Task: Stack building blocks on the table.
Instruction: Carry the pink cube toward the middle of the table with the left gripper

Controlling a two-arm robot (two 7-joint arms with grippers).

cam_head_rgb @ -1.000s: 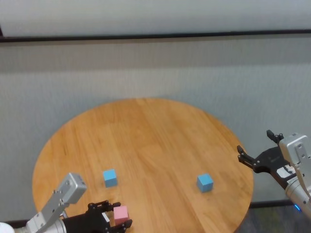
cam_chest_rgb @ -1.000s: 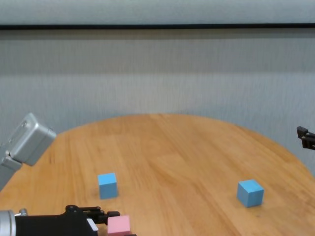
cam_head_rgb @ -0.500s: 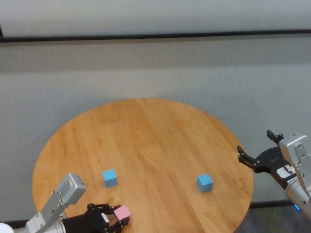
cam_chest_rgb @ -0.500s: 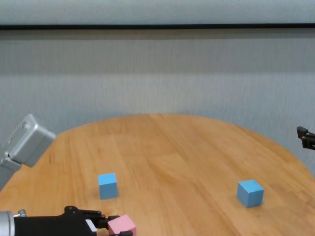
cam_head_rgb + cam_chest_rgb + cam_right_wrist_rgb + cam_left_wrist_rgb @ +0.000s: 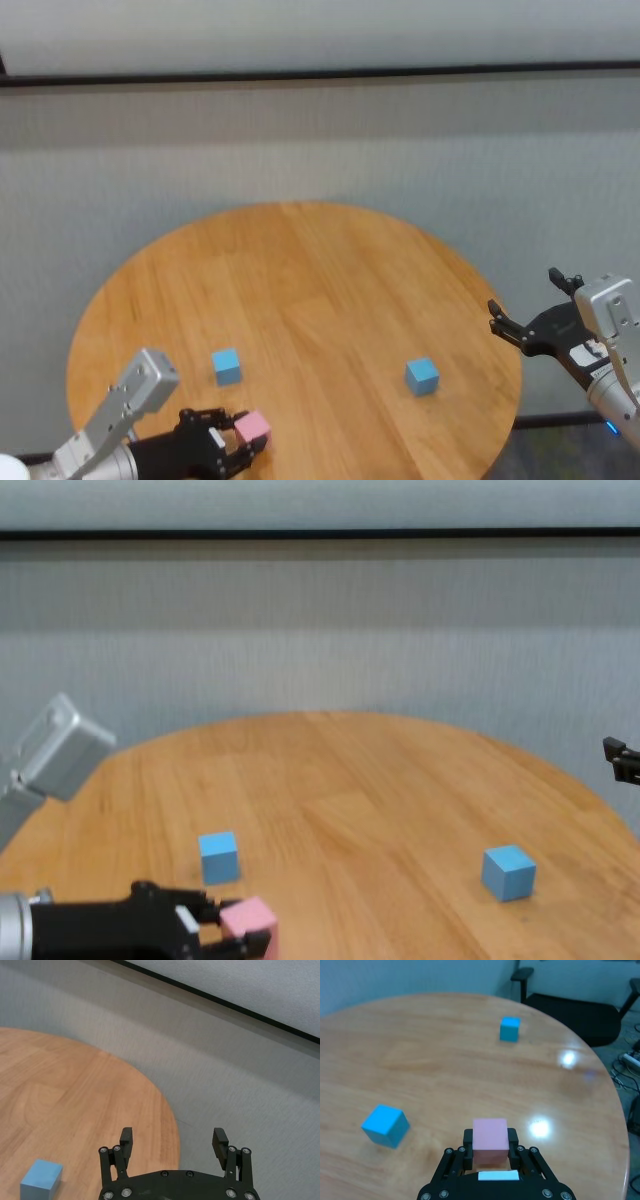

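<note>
- Pinching one pink cube point(image 5: 490, 1140), my left gripper point(image 5: 490, 1147) sits low at the near left edge of the round wooden table point(image 5: 330, 290), fingers pressed against the cube's two sides.
- Two blue cubes rest on the table: one point(image 5: 226, 366) near the pink cube, just beyond it, the other point(image 5: 421, 376) well apart toward my right.
- My right gripper point(image 5: 173, 1147) hovers off the table's right edge, fingers spread, holding nothing.

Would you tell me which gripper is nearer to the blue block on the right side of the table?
The right gripper, open beyond the table's edge, sits nearer that blue block. The left gripper is across the table, shut on the pink block.
</note>
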